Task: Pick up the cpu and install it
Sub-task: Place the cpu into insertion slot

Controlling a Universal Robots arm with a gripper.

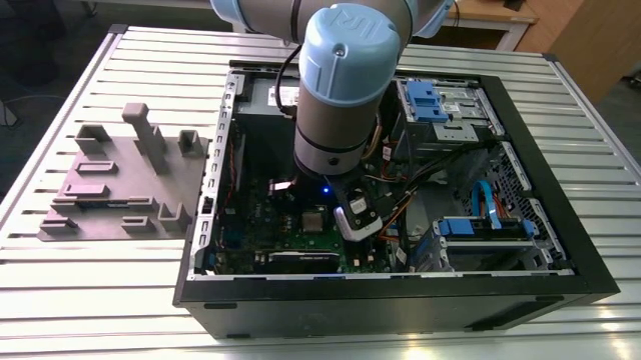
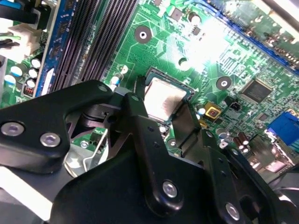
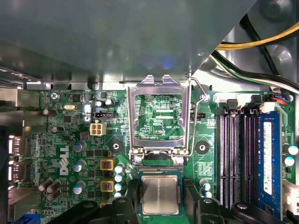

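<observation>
The jaws stand apart, their two black fingers [image 3: 132,199] flanking the cpu [image 3: 160,194], which lies flat between them with its shiny silver top facing up. A narrow strip of socket [image 3: 159,171] shows on each side between chip and finger, so I judge the jaws are not clamped on it, though I cannot tell for certain whether the pads touch its edges. The second wrist view gives the same reading, with the cpu [image 2: 163,97] level in its recess and one finger [image 2: 135,109] just beside it. It looks seated in the socket rather than hanging above it. As a thing to handle, it should be light, thin and stiff. The smooth metal lid is likely slippery, and the contacts beneath are easily damaged. The sensible hold is therefore on two opposite edges, kept level, never on the underside. Just beyond the jaws the silver load plate [image 3: 132,116] is swung open, with its wire lever [image 3: 198,93] beside it, so the chip is not yet clamped down. Farther out spreads the green motherboard [image 3: 70,140], with black memory slots [image 3: 233,154] and a blue memory module [image 3: 267,158] off to one side. In the exterior view the arm [image 1: 341,90] reaches down into the open computer case [image 1: 401,300], which sits on a slatted metal tabletop [image 1: 100,300]. A grey fixture tray [image 1: 110,187] lies well away from the jaws.
</observation>
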